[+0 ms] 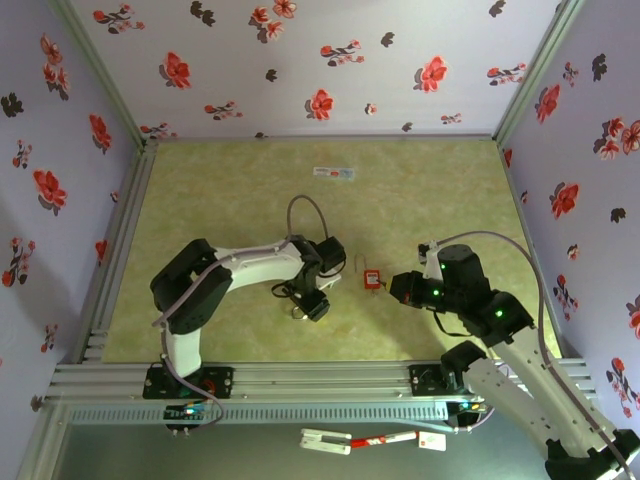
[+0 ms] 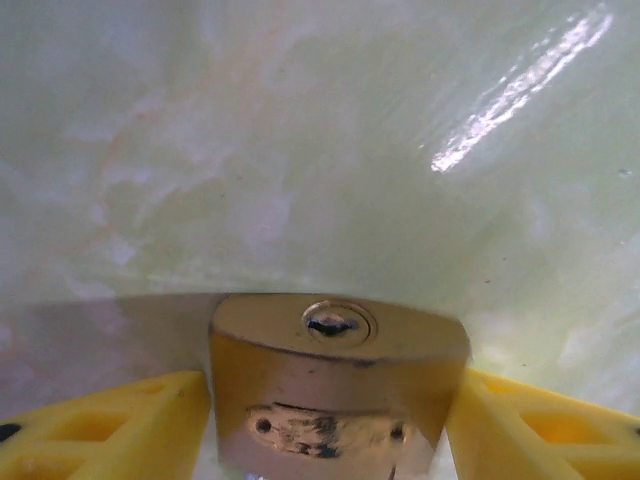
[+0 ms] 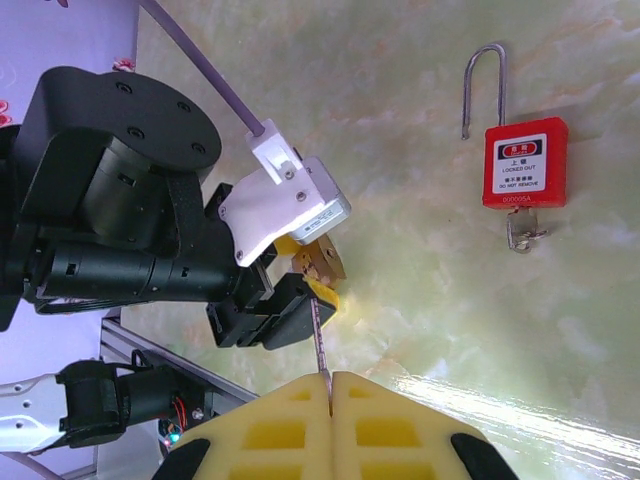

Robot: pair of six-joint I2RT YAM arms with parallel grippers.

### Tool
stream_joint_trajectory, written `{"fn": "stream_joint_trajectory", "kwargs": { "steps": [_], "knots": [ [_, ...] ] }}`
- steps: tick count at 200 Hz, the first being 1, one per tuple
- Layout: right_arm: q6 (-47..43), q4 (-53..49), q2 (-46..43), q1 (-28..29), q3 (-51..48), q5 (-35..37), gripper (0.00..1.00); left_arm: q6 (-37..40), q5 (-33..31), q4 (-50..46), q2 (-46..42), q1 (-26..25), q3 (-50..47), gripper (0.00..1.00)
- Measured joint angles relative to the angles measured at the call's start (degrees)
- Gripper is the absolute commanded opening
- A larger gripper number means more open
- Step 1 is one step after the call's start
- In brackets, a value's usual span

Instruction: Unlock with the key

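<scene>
Pale green marbled tabletop point(image 2: 300, 150) is lying under two arms between floral-papered walls point(image 1: 300, 70). Right gripper point(image 3: 330, 378) is pinching a thin silver key point(image 3: 318, 335) between fully closed yellow fingers, blade pointing at the boxy brass padlock point(image 2: 338, 390). Left gripper point(image 1: 317, 305) is part open around that padlock's sides, its keyhole point(image 2: 335, 323) showing empty. Key tip is hovering well away from the brass padlock, so inserting and turning are likely remaining. A red plastic padlock point(image 3: 524, 163) is lying aside from the brass padlock.

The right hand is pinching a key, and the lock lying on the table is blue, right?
Not blue: the lock lying on the table is red, as the right wrist view shows. The right gripper is pinching a key, as you said.
</scene>
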Motion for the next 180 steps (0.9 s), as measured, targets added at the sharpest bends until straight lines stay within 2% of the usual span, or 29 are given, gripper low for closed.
{"fn": "stream_joint_trajectory", "kwargs": {
  "steps": [17,43,75,95,115,143,180],
  "knots": [
    [-0.02,-0.02,-0.11,0.00,0.00,0.00,0.00,-0.85,-1.53,0.02,0.04,-0.46,0.00,0.55],
    [-0.04,-0.04,-0.37,0.00,0.00,0.02,0.00,-1.66,-2.19,0.09,0.04,-0.55,-0.07,0.55],
    [-0.04,-0.04,-0.48,0.00,0.00,0.02,0.00,-1.99,-1.88,0.28,-0.31,-0.59,-0.15,0.62],
    [-0.04,-0.07,-0.48,0.00,0.00,0.11,0.00,-2.08,-0.09,1.60,-1.77,-0.44,-1.44,0.67],
    [-0.04,-0.07,-0.70,0.00,0.00,0.31,0.00,-2.34,4.76,3.30,-3.91,0.31,-3.78,0.68],
    [-0.04,-0.09,-0.85,0.00,0.00,0.46,0.00,-2.84,10.08,4.17,-7.17,2.36,-6.75,0.67],
    [-0.04,-0.09,-0.87,0.00,0.00,0.57,0.00,-3.54,11.41,4.42,-8.22,5.44,-7.02,0.64]
  ]
}}
